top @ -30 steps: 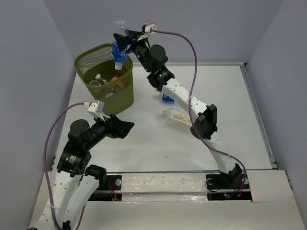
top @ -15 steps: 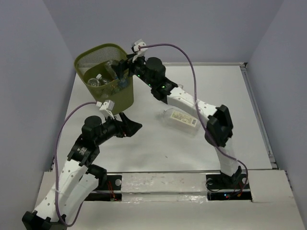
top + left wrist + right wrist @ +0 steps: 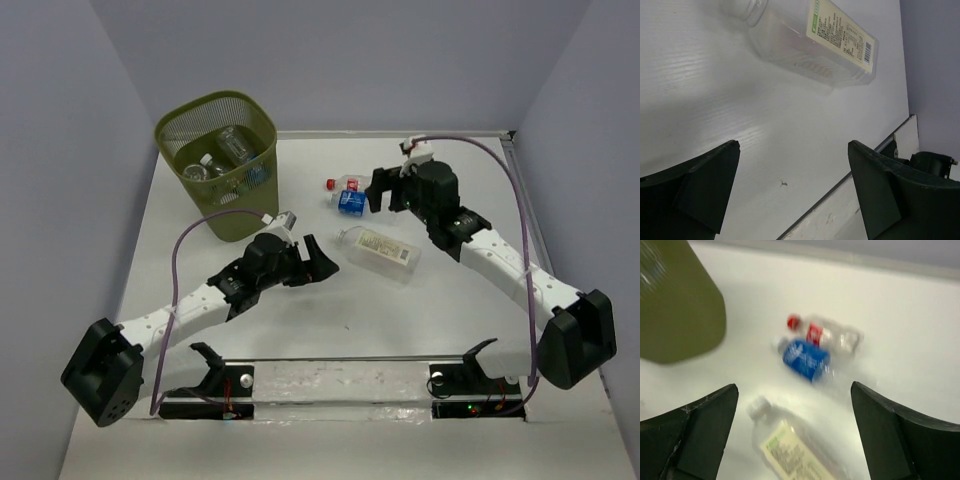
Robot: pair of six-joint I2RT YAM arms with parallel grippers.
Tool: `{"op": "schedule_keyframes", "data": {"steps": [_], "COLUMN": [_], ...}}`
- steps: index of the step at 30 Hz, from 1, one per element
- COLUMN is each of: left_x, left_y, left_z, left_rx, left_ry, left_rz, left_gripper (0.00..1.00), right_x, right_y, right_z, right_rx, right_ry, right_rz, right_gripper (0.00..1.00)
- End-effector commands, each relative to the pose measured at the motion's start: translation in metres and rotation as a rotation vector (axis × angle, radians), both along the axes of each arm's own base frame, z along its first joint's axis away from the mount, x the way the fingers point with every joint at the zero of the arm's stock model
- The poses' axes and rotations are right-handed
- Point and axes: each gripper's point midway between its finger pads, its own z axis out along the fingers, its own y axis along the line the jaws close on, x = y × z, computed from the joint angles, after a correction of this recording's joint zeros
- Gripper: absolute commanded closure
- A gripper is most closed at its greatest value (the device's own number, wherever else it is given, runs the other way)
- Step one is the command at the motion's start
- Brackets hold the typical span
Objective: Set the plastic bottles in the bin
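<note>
So, both sets of fingers are spread wide with nothing held. My left gripper (image 3: 322, 262) sits low over the table (image 3: 300, 320), just beside a clear bottle with a cream label (image 3: 380, 250) lying on its side. My right gripper (image 3: 383, 192) hovers near 2 more lying together, a red-capped bottle (image 3: 341, 184) and a blue-labelled bottle (image 3: 351, 201). The green mesh bin (image 3: 255, 205) stands back left with several bottles (image 3: 235, 148) inside.

White table (image 3: 330, 320) between pale lilac walls (image 3: 60, 150), perhaps a metal rail (image 3: 340, 376) along its near edge.
</note>
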Motion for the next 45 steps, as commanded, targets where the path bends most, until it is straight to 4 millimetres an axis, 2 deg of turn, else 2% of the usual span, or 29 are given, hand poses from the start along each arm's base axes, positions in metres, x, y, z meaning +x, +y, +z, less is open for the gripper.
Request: {"op": "schedule_keyframes", "data": {"steps": [1,5,6,10,11,13,15,17,18,19,21,23,25,28,29,32,33,34,36,37,38,39,41,44,45], "left_x": [0.035,0.04,0.042,0.036,0.032,0.031,0.027,0.021,0.022,0.021,0.02,0.02,0.02,0.021,0.019,0.018,0.016,0.017,0.016,0.016,0.013,0.014,0.011,0.0,-0.007], "left_y": [-0.019,-0.017,-0.014,0.008,0.013,0.024,0.035,0.047,0.052,0.057,0.063,0.066,0.07,0.074,0.075,0.081,0.087,0.094,0.11,0.117,0.125,0.135,0.148,0.167,0.177], "left_z": [0.043,0.043,0.053,0.06,0.07,0.076,0.095,0.104,0.115,0.113,0.126,0.129,0.133,0.133,0.135,0.142,0.149,0.155,0.169,0.174,0.181,0.186,0.195,0.225,0.242], "left_rx": [-0.11,-0.075,-0.068,0.029,0.023,0.055,0.051,0.091,0.098,0.128,0.146,0.162,0.173,0.187,0.185,0.189,0.184,0.196,0.21,0.214,0.21,0.215,0.199,0.124,0.095], "left_ry": [-0.101,-0.114,-0.141,-0.192,-0.216,-0.241,-0.305,-0.342,-0.367,-0.363,-0.403,-0.416,-0.437,-0.45,-0.456,-0.479,-0.501,-0.514,-0.563,-0.579,-0.607,-0.621,-0.643,-0.714,-0.752], "left_rz": [0.076,0.086,0.096,0.11,0.108,0.134,0.149,0.149,0.167,0.17,0.17,0.17,0.177,0.188,0.187,0.201,0.216,0.249,0.306,0.331,0.356,0.408,0.463,0.539,0.568], "left_gripper": [0.01,0.01,0.01,0.01,0.01,0.01,0.01,0.01,0.01,0.01,0.01,0.01,0.01,0.01,0.01,0.01,0.01,0.01,0.01,0.01,0.01,0.01,0.01,0.01,0.01], "right_x": [-0.044,-0.063,-0.066,-0.065,-0.066,-0.062,-0.061,-0.065,-0.064,-0.063,-0.064,-0.06,-0.066,-0.061,-0.059,-0.049,-0.048,-0.049,-0.05,-0.053,-0.053,-0.052,-0.055,-0.045,-0.045], "right_y": [-0.03,-0.03,-0.031,-0.023,-0.019,-0.017,-0.016,-0.012,-0.011,-0.008,-0.002,0.004,0.015,0.019,0.019,0.022,0.028,0.036,0.048,0.06,0.069,0.081,0.101,0.126,0.148], "right_z": [-0.103,-0.13,-0.138,-0.15,-0.153,-0.162,-0.167,-0.182,-0.184,-0.188,-0.19,-0.19,-0.2,-0.205,-0.206,-0.189,-0.178,-0.154,-0.122,-0.087,-0.066,-0.03,0.015,0.084,0.123], "right_rx": [-0.218,-0.304,-0.338,-0.402,-0.412,-0.444,-0.48,-0.499,-0.502,-0.507,-0.52,-0.522,-0.539,-0.567,-0.567,-0.542,-0.516,-0.486,-0.435,-0.4,-0.368,-0.328,-0.277,-0.136,-0.034], "right_ry": [0.293,0.329,0.341,0.352,0.355,0.375,0.394,0.444,0.452,0.466,0.473,0.48,0.512,0.527,0.527,0.484,0.459,0.396,0.321,0.238,0.191,0.116,0.018,-0.105,-0.18], "right_rz": [-0.031,0.076,0.1,0.195,0.231,0.257,0.278,0.33,0.339,0.351,0.387,0.414,0.466,0.472,0.466,0.428,0.421,0.424,0.418,0.429,0.428,0.434,0.442,0.424,0.473], "right_gripper": [0.0,0.0,0.0,0.0,0.0,0.0,0.0,0.0,0.0,0.0,0.0,0.0,0.0,0.01,0.05,0.33,0.4,0.5,0.51,0.51,0.52,0.54,0.55,0.59,0.61]}}
